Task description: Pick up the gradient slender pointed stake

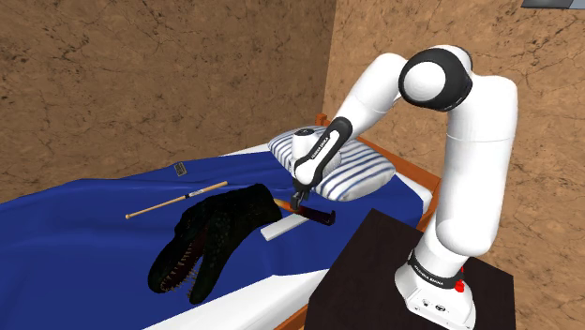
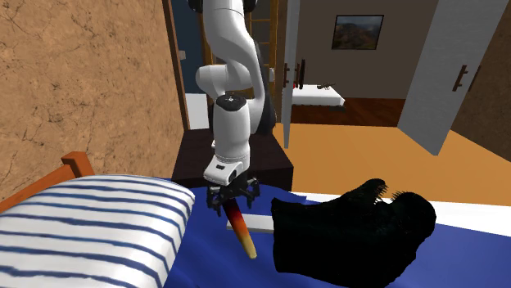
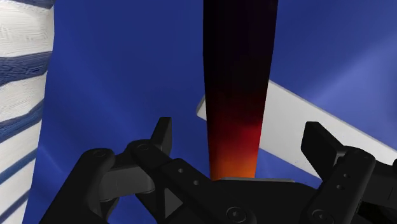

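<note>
Much blue blanket (image 1: pixel 84 220) is left bare beyond the striped pillow (image 1: pixel 361 173) and black dinosaur head (image 1: pixel 220 225); near the bed's (image 1: pixel 253 305) edge, by a grey bar (image 1: pixel 281 229), the stake (image 3: pixel 238 76) is framed between the gripper's (image 3: pixel 240 130) spread fingers (image 3: pixel 162 135), untouched

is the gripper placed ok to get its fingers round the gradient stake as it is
Probably yes: the gripper hangs just over the stake, its open fingers either side, not touching. Nothing sits between them and it; a pale slab lies close by.
</note>
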